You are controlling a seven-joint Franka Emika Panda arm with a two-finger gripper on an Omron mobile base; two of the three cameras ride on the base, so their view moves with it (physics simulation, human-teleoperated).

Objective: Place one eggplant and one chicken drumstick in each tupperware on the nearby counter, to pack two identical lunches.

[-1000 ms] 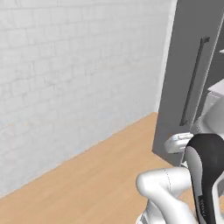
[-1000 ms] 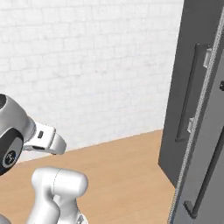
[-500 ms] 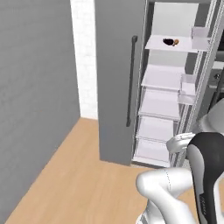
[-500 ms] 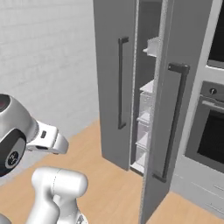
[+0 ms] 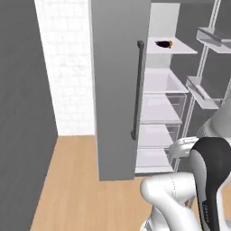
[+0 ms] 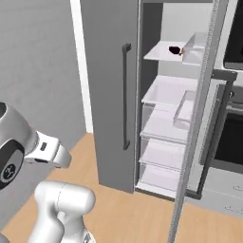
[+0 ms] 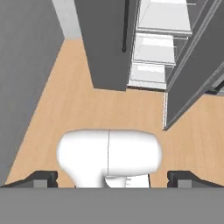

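A small dark eggplant (image 5: 163, 43) lies on an upper shelf of the open fridge, also seen as the eggplant (image 6: 174, 50) in the right base view. A brownish bit touches its right end; whether that is a chicken drumstick I cannot tell. The tupperware and the counter are out of view. My gripper (image 7: 113, 177) points down at the wooden floor, well short of the fridge, and it is open with nothing between its widely spread fingertips (image 7: 42, 177).
The grey left fridge door (image 5: 118, 90) with its dark handle (image 5: 137, 90) is shut. The right door (image 6: 201, 123) shows edge-on. Pale shelves and drawers (image 5: 155, 135) fill the fridge. A dark oven (image 6: 232, 137) stands right of it, a grey wall (image 5: 22, 113) on the left.
The whole picture has swung from a white brick wall to the open fridge, so the camera moved with the base. The fridge now looks closer. The gripper has stayed open.
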